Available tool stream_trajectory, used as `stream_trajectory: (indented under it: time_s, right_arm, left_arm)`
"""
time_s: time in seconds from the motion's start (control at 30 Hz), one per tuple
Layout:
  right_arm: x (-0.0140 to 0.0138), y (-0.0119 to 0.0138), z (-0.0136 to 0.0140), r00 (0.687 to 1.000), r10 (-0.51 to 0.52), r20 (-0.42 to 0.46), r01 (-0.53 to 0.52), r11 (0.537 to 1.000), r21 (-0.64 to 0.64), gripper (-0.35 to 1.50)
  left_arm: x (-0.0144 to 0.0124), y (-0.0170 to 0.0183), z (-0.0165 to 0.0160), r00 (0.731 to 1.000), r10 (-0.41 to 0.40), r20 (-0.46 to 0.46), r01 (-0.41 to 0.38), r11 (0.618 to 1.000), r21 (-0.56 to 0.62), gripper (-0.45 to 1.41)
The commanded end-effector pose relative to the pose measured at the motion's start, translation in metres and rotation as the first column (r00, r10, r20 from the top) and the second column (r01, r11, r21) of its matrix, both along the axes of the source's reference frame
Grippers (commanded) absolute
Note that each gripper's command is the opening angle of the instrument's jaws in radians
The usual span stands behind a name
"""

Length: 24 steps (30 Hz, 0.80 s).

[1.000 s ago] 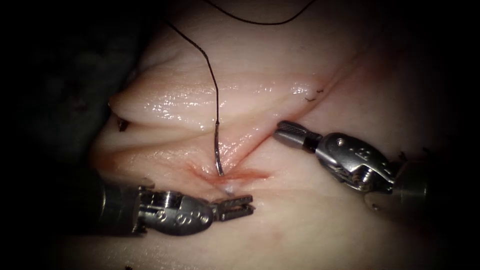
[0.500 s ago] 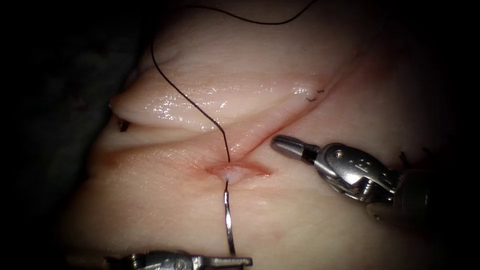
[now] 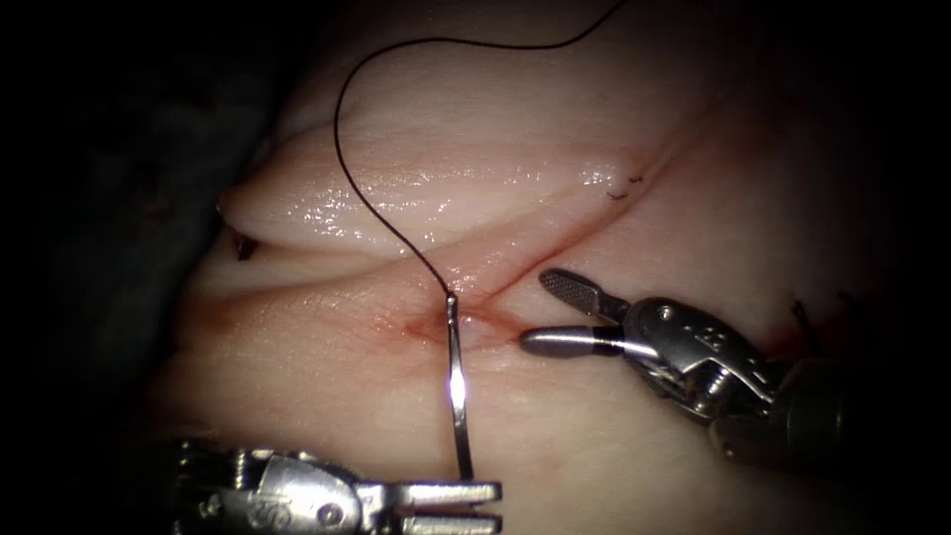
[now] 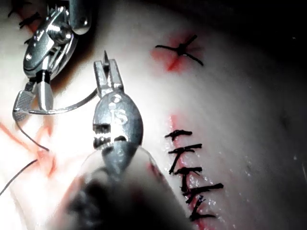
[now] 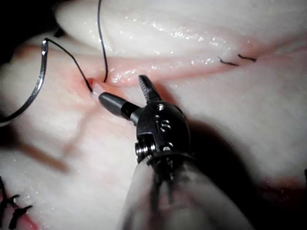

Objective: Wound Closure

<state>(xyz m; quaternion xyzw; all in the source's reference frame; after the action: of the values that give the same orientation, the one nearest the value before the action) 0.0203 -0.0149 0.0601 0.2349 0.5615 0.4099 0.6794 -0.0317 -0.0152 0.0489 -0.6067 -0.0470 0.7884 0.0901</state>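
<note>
Here the left tool (image 3: 466, 492) grips the needle (image 3: 457, 386) near its tip; the needle rises clear of the tissue (image 3: 327, 396) toward the cut (image 3: 466, 322), thread (image 3: 367, 188) trailing from its tail. Beside it, the right tool (image 3: 550, 312) gapes, holding nothing

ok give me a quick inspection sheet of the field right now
surface: tissue, cut open, red fluid along it
job's things: needle looks clear of the tissue, tail by the cut; thread trails from the tail, passes through the tissue at the cut, then arcs upward
clutter: thread ends right of the cut; finished stitches
grippers: left tool shut on the needle near its tip; right tool open, holds nothing, just right of the cut
cables: nothing seen
surroundings: dark, nothing seen
</note>
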Motion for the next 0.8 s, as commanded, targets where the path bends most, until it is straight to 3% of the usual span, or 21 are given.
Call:
stream_trajectory:
  time_s: [0.03,0.2,0.33,0.57,0.8]
  right_arm:
    - [0.0012,-0.0004,-0.0002,1.0,0.0,-0.019,0.001,0.999,0.051,1.21]
    - [0.0013,-0.0002,-0.002,0.999,0.016,-0.044,-0.008,0.985,0.172,1.3]
    - [0.0013,-0.0004,-0.0032,0.997,-0.001,-0.08,0.024,0.959,0.283,1.3]
    - [0.002,-0.0013,-0.0037,0.974,-0.101,-0.202,0.166,0.926,0.338,1.33]
    - [0.0027,-0.0017,-0.0038,0.963,-0.121,-0.241,0.204,0.913,0.355,1.33]
  left_arm:
    - [-0.0004,0.0,0.0007,1.0,-0.008,-0.02,0.008,1.0,-0.019,-0.45]
    - [-0.0002,0.0027,0.0009,0.996,-0.045,-0.074,0.037,0.993,-0.108,-0.45]
    - [-0.0006,0.0017,0.0013,0.997,-0.038,-0.06,0.03,0.99,-0.137,-0.45]
    - [-0.0008,-0.0008,0.0033,0.995,0.071,-0.074,-0.083,0.981,-0.175,-0.45]
    - [-0.0011,-0.0015,0.0037,0.989,0.14,-0.054,-0.149,0.965,-0.215,-0.45]
